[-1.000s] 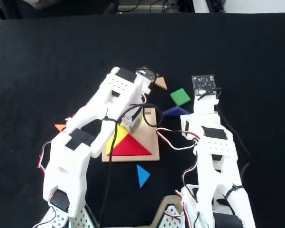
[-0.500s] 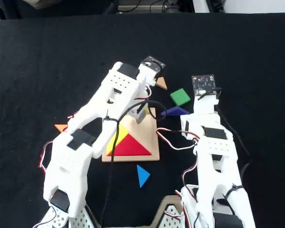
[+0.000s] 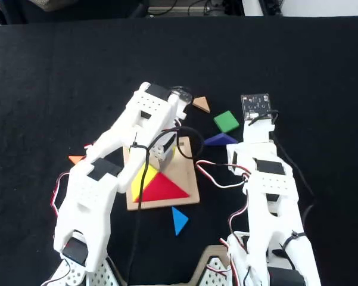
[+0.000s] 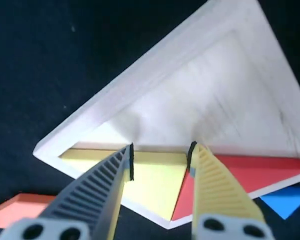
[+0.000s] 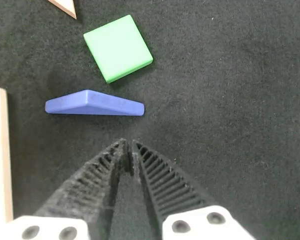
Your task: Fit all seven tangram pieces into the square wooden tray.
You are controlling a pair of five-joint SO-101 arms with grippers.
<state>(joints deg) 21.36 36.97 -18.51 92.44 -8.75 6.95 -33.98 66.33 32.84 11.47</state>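
Orange piece [image 3: 76,159] lies well left of the wooden tray [image 3: 186,165]. Left gripper [image 4: 160,150] hangs parted over the tray, its jaws straddling the yellow triangle [image 4: 154,182] beside the red triangle [image 3: 165,186], seemingly gripping nothing. Seating yellow flush likely wants a light, level nudge toward the rim, without shoving the tray. Green square [image 5: 118,47] and blue triangle [image 5: 94,103] wait rightward, near the right gripper [image 5: 128,147], clenched and empty.

Bright, even overhead light; faint, soft shadows

No legible text, labels or numbers
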